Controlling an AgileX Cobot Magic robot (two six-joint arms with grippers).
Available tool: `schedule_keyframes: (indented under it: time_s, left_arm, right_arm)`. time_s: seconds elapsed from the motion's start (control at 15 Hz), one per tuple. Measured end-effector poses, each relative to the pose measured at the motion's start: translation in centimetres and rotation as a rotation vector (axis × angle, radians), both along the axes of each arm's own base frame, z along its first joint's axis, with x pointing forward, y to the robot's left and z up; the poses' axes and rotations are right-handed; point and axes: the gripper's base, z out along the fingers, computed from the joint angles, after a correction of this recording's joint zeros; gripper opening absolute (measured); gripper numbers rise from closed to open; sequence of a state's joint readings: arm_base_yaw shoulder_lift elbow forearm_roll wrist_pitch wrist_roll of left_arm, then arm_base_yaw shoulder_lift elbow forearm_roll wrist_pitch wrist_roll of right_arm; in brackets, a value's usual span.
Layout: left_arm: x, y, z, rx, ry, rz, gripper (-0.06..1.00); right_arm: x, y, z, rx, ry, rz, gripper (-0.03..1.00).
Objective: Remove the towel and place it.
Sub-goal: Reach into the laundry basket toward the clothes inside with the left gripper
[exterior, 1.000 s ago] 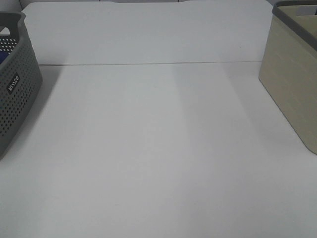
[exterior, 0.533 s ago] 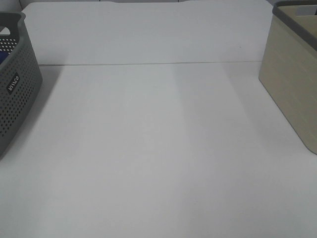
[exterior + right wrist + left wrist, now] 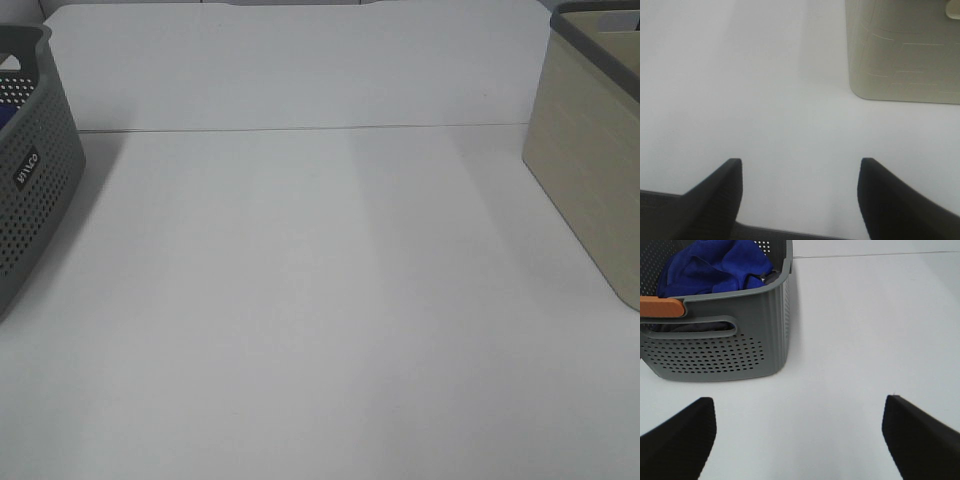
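The towel (image 3: 715, 267) is a crumpled royal-blue cloth lying inside the grey perforated basket (image 3: 720, 352); a sliver of blue shows at the left edge of the exterior view (image 3: 3, 118). My left gripper (image 3: 799, 405) stands open over the bare table, short of the basket, with nothing between its fingers. Only part open, my right gripper (image 3: 801, 167) hangs above the white table near the beige basket (image 3: 902, 50) and holds nothing. Neither gripper appears in the exterior view.
The grey basket (image 3: 25, 190) stands at the table's left edge and has an orange handle grip (image 3: 660, 306). The beige basket (image 3: 590, 170) with a grey rim stands at the right edge. A seam (image 3: 300, 129) crosses the white table.
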State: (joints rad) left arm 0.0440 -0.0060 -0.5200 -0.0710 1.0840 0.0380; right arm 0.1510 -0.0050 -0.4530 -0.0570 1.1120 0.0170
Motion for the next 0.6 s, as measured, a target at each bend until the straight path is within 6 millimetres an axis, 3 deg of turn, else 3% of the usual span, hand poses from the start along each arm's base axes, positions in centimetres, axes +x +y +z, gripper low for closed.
schedule_keyframes:
  time_s: [0.6]
  left_arm:
    - [0.0, 0.01, 0.0, 0.001, 0.0, 0.001, 0.83]
  right_arm:
    - [0.0, 0.0, 0.0, 0.0, 0.0, 0.0, 0.66]
